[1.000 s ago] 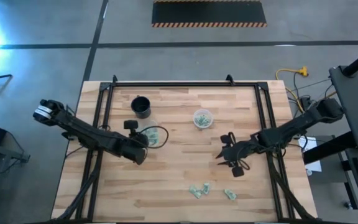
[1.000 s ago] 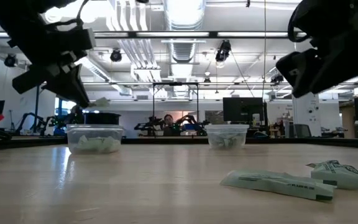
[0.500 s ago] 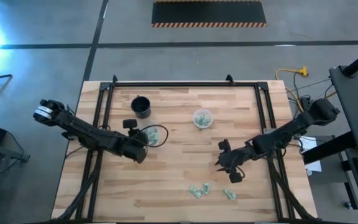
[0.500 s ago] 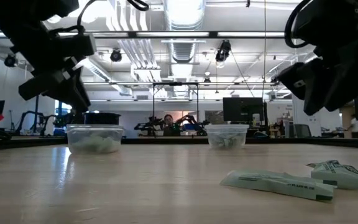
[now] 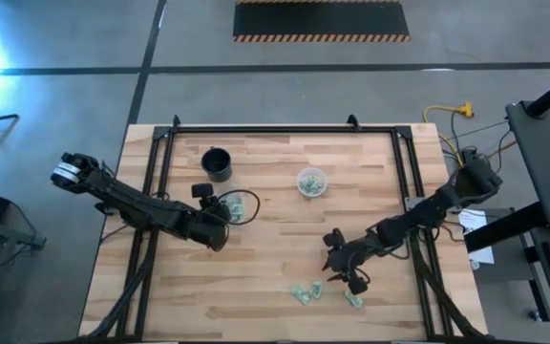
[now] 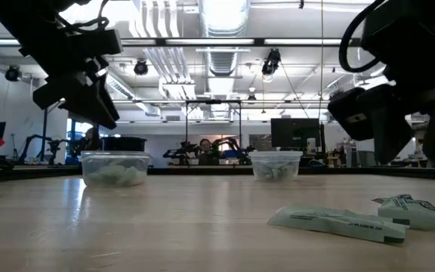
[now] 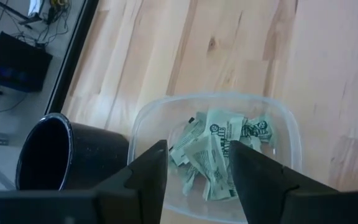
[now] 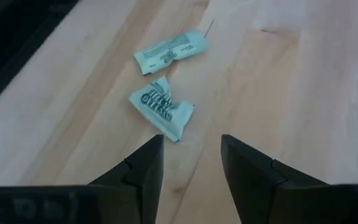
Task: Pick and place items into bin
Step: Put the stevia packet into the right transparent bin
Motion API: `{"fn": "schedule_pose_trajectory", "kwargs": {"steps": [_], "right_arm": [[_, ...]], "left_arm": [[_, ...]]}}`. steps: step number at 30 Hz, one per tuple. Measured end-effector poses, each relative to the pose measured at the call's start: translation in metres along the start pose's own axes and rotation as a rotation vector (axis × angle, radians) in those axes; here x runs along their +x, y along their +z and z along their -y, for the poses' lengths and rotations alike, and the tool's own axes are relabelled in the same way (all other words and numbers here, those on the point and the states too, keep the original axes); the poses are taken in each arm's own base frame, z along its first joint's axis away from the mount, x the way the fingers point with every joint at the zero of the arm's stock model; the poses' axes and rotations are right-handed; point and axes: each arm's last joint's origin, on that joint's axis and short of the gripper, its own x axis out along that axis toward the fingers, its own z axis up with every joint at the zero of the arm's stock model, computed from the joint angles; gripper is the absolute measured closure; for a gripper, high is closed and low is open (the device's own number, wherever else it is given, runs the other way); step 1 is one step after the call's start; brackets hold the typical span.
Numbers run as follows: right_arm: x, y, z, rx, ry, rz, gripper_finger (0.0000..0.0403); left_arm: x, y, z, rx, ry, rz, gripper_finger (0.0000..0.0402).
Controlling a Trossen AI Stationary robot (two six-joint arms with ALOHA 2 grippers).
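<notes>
Workshop behind bins [image 6: 113, 168], low view only

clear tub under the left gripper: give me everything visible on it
The clear tub looks like thin see-through plastic, shallow, with rounded corners and a rolled rim. It stands upright on the wooden table, beside the black cup; whether they touch is unclear. Inside lies a loose heap of pale green-and-white wrappers, some printed. The left gripper hangs open above it, touching nothing. In the low view it reads as a low, part-filled bowl.
</notes>
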Motion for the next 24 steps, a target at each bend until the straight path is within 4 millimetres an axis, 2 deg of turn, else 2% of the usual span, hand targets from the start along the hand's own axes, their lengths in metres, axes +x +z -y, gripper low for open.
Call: {"fn": "schedule_pose_trajectory", "kwargs": {"steps": [13, 24], "right_arm": [[0.033, -0.004, 0.002, 0.018, 0.014, -0.025, 0.0198], [0.037, -0.004, 0.000, 0.022, 0.031, -0.032, 0.0197]], "left_arm": [[0.001, 0.001, 0.001, -0.012, -0.006, 0.014, 0.0246], [0.001, 0.001, 0.001, -0.013, -0.007, 0.015, 0.0246]]}}
